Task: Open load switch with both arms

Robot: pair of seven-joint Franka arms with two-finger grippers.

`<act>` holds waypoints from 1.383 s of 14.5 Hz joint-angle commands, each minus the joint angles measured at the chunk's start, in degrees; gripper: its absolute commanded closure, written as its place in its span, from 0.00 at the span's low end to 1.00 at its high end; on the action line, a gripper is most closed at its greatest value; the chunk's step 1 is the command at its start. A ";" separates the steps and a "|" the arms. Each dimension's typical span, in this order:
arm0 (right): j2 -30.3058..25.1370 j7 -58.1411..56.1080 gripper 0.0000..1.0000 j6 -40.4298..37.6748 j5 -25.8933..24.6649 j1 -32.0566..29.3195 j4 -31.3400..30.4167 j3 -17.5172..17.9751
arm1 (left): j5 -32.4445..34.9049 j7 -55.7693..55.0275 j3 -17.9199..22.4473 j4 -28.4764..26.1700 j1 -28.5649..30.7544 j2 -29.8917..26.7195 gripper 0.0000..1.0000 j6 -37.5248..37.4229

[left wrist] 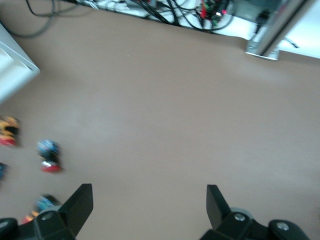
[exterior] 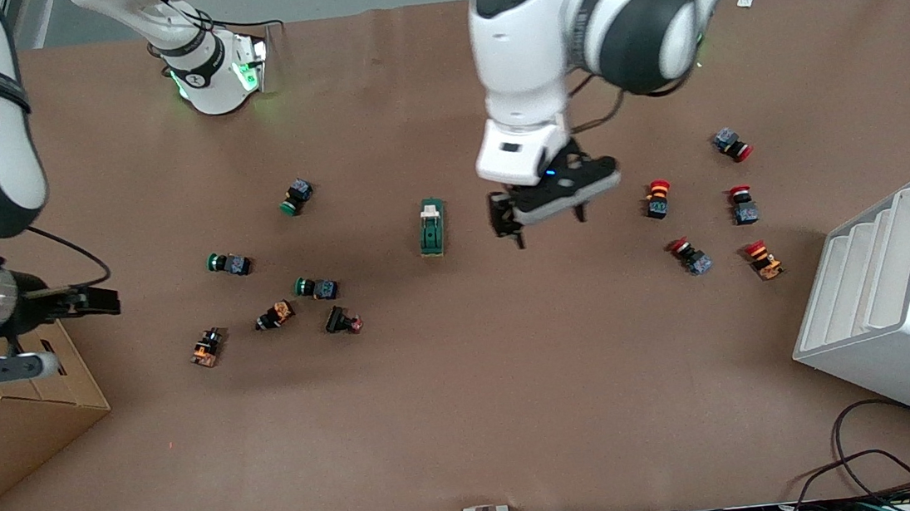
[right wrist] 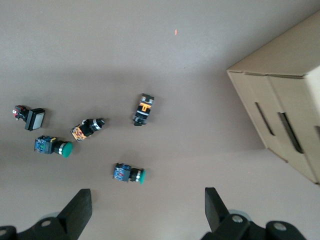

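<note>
Left gripper (exterior: 550, 225) spread wide above bare table beside load switch (exterior: 431, 227); right gripper (right wrist: 147, 212) likewise spread.

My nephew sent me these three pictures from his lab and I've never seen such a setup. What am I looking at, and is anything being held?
Two white robot arms work at a brown table. The big picture looks down from a high camera facing them; the other two come from cameras on each arm's wrist.

The left gripper, fingers open, hangs over the table beside the load switch, a dark green block with a white lever. The right gripper, also open, hangs near a cardboard box, above the green-capped push buttons. Red-capped push buttons lie toward the left arm's end, by a white rack.

Nothing is held; the switch lies untouched.
</note>
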 commanded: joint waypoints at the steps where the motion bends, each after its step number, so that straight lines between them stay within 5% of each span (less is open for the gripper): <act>1: -4.54 -1.72 0.00 -1.38 -1.18 -1.82 -2.42 1.40 | -6.40 15.35 -0.54 1.30 7.13 -3.63 0.00 -4.84; 3: -6.29 -1.81 0.00 -3.41 -1.18 -2.00 -2.24 1.22 | -11.84 27.55 0.51 0.96 12.23 -6.96 0.00 -5.91; 8: -6.48 -1.37 0.00 -6.41 -1.00 -3.15 -0.49 1.48 | -23.20 54.10 16.48 0.26 12.26 -14.00 0.00 -12.57; 12: -6.22 -1.20 0.00 -6.41 -0.74 -2.79 1.01 1.75 | -29.60 63.38 22.83 -3.32 12.78 -18.66 0.00 -18.57; 20: -6.57 -1.64 0.00 -10.18 1.28 -2.96 0.57 2.01 | -29.98 63.04 23.02 -9.94 12.35 -25.35 0.00 -18.48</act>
